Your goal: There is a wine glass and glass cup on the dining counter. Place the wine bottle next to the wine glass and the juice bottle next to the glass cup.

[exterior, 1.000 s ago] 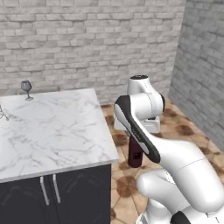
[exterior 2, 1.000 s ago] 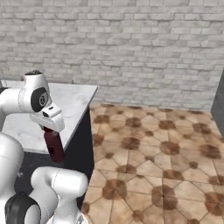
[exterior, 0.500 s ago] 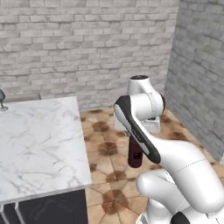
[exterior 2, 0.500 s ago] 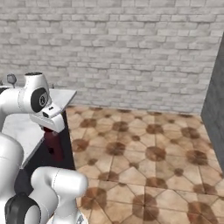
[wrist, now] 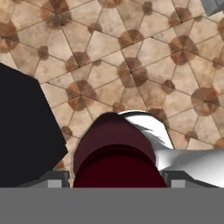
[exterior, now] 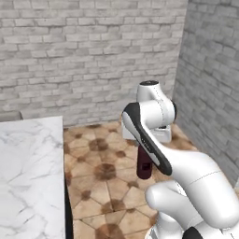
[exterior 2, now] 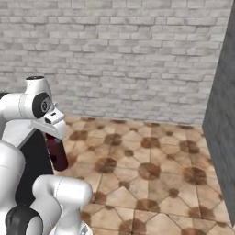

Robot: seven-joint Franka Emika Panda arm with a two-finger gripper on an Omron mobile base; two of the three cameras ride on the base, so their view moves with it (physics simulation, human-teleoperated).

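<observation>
Juice bottle in my grip, carried over the floor beside the counter.

My gripper (wrist: pixel 114 183) pinches the juice bottle (exterior: pixel 144 164) from above, one finger at each side of its maroon body; it hangs upright under my hand, clear of the tiled floor (exterior 2: pixel 151 170), near the counter (exterior: pixel 28 172) but off its edge; nothing stands on the part of the marble I can see; neither the cup, the wine glass nor the wine bottle is before me, so I cannot tell whether the wine half is done; by my judgement the juice half is midway: bottle lifted, not yet set by the cup.
</observation>
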